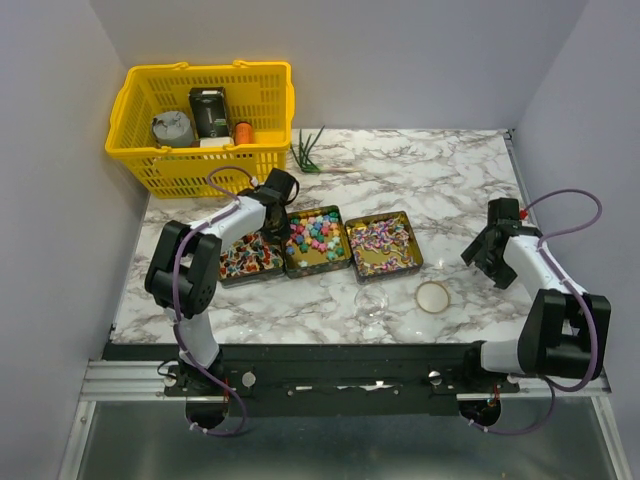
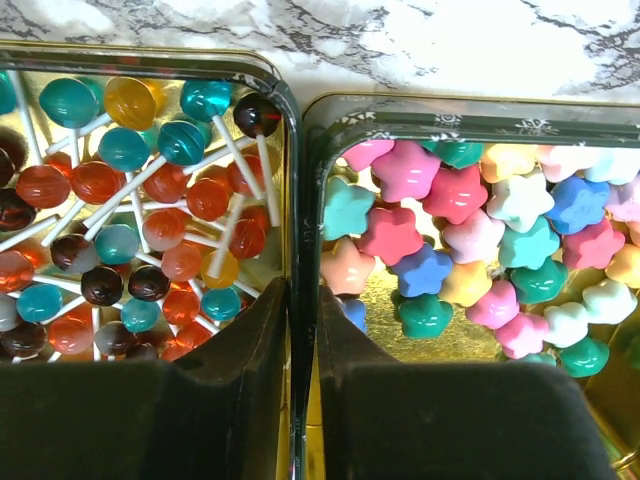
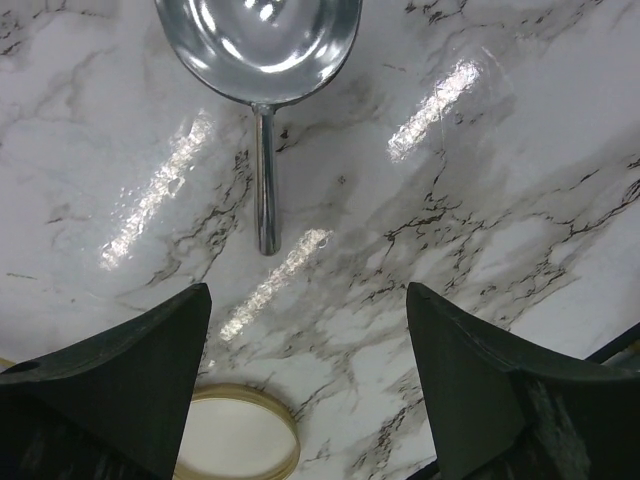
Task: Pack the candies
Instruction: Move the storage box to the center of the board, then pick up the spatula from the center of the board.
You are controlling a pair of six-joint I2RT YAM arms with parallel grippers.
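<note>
Three square gold tins hold the candies: lollipops [image 2: 130,200] in the left tin [image 1: 250,258], star-shaped sweets [image 2: 470,230] in the middle tin [image 1: 318,240], striped wrapped ones in the right tin [image 1: 383,243]. My left gripper [image 2: 303,300] reaches down where the left and middle tins meet. One finger sits inside each tin, and the jaws are pressed onto the two adjoining walls [image 2: 300,180]. My right gripper [image 3: 308,300] hovers open over bare marble at the right [image 1: 480,250], holding nothing.
A metal scoop [image 3: 262,40] lies on the marble ahead of the right gripper, and a round gold lid [image 3: 235,440] lies just to the right of it. A yellow basket [image 1: 200,160] with items stands at the back left, with a green sprig [image 1: 308,155] beside it.
</note>
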